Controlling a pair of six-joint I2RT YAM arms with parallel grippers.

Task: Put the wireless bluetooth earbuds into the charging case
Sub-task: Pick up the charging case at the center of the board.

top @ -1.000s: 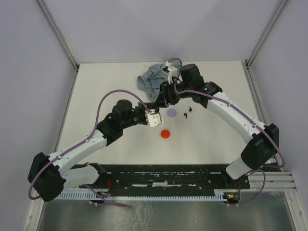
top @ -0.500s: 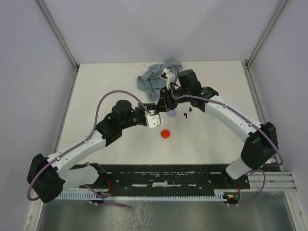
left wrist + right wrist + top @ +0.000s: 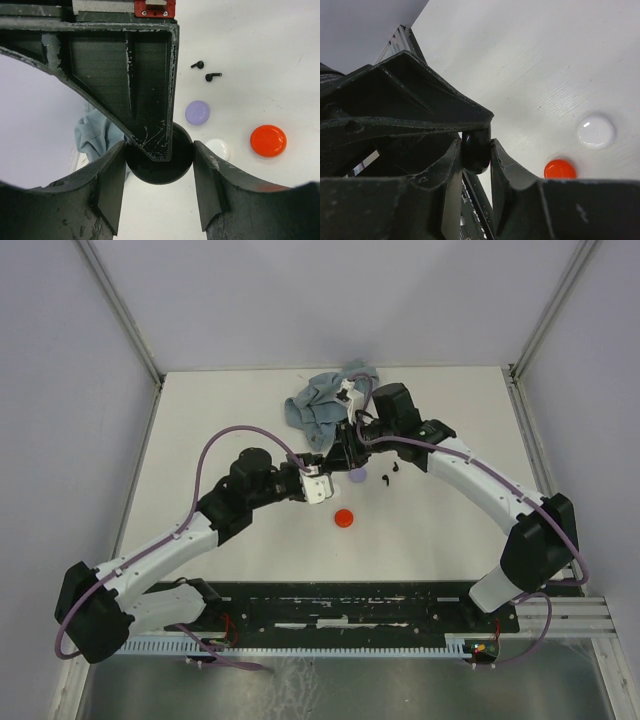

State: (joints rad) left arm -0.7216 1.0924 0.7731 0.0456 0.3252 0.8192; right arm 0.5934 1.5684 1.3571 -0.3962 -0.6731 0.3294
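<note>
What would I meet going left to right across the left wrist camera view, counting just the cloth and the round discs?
blue cloth → black disc → lilac disc → white disc → red disc

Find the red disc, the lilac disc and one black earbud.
red disc [image 3: 268,140]: left wrist view, middle of its top.
lilac disc [image 3: 197,112]: left wrist view, middle of its top.
black earbud [image 3: 209,77]: left wrist view, its rounded head.

White table [image 3: 420,540]: crumpled blue-grey cloth [image 3: 312,408] upper centre; lilac disc [image 3: 358,475], red disc [image 3: 344,518] and two black earbuds [image 3: 392,472] mid-frame.
</note>
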